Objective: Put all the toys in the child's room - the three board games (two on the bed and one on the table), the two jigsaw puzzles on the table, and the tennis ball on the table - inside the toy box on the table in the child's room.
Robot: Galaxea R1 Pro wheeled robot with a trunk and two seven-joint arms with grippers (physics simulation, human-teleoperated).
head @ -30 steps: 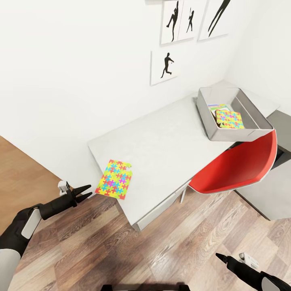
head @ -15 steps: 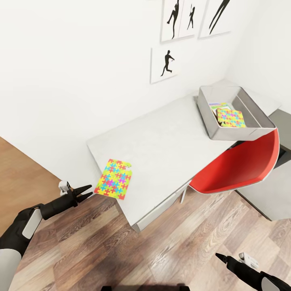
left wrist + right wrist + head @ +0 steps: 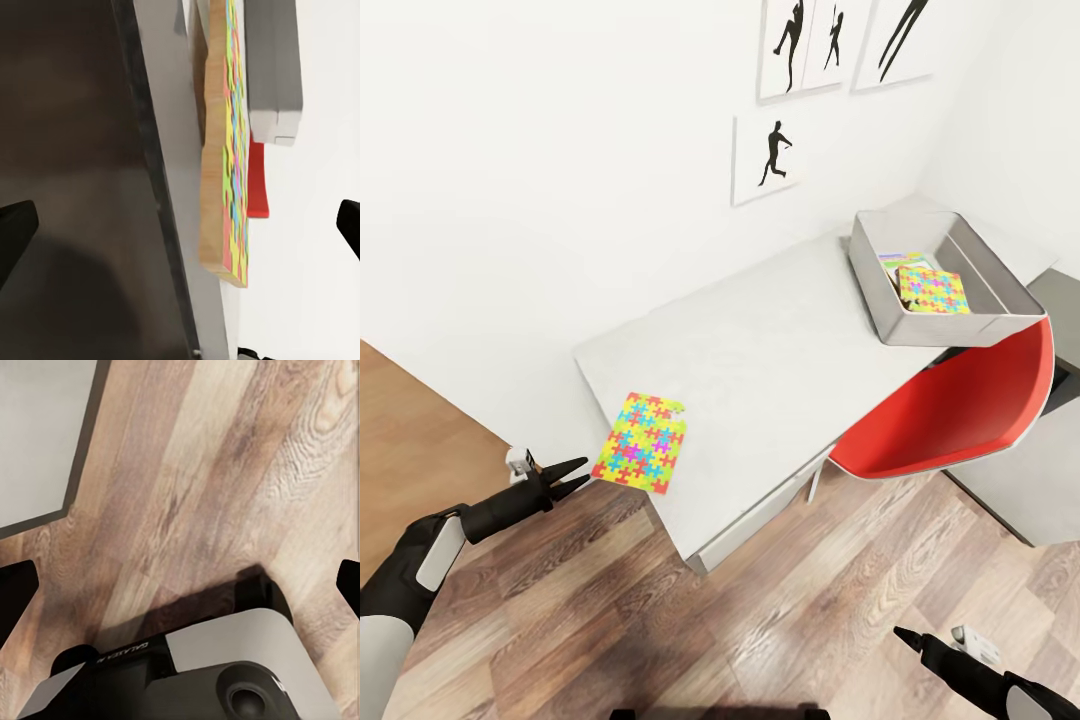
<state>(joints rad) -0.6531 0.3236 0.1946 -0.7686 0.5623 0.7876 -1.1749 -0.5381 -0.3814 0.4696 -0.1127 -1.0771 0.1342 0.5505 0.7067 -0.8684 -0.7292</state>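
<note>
One jigsaw puzzle (image 3: 640, 442) lies flat at the near left corner of the pale table (image 3: 760, 350), its edge slightly over the rim. In the left wrist view I see that puzzle (image 3: 229, 150) edge-on. My left gripper (image 3: 570, 478) hovers just off that corner at table height, open, with a small gap to the puzzle and nothing held. The toy box (image 3: 880, 290) stands at the far right end of the table. Inside it a second jigsaw puzzle (image 3: 933, 290) rests on a printed board game (image 3: 898, 262). My right gripper (image 3: 908, 637) hangs low over the floor, open and empty.
A red chair (image 3: 950, 410) is tucked under the table just below the toy box. A white drawer cabinet (image 3: 760, 515) sits under the table's near side. A lower grey desk (image 3: 1040, 470) stands at the right. Wood plank floor (image 3: 690, 620) lies between my arms.
The whole view has shifted slightly, so the camera moved. Both grippers keep their places in the picture and the puzzle stays put on the table.
</note>
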